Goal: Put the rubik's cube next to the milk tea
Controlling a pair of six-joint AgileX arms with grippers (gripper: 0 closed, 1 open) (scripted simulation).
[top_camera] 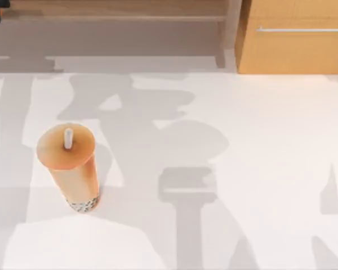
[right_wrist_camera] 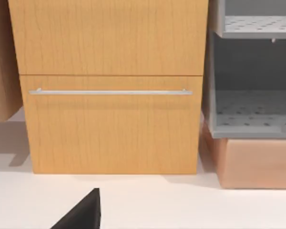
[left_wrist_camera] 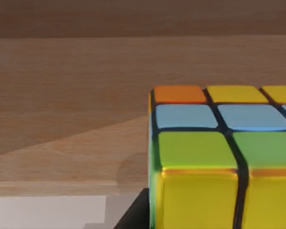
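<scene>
The milk tea (top_camera: 69, 166) stands upright on the white table (top_camera: 259, 146) at its left side, toward the near edge, orange lid and short white straw on top and dark pearls at its base, with bare table on every side of it. The rubik's cube (left_wrist_camera: 219, 157) fills the left wrist view close up, its orange, yellow, blue and green squares in front of a wood-grain wall; that closeness suggests, as a judgement, that the left arm carries it somewhere off the far left of the table. The step in hand looks like bringing the cube over to the cup. To do it well, the left arm should travel high enough to pass the tall cup and its straw, come down over open table just beside the cup and not over the lid, keep the cube level, and set it flat on the surface before letting go, close to the cup but without nudging it, since a tall tapered cup may tip easily. As for the fingers, I cannot tell how far apart either gripper's stand. The right wrist view faces a wooden drawer cabinet (right_wrist_camera: 109, 86) with a metal handle (right_wrist_camera: 109, 91) and grey perforated shelves (right_wrist_camera: 252, 109) beside it at the far right, so the right arm seems parked there.
</scene>
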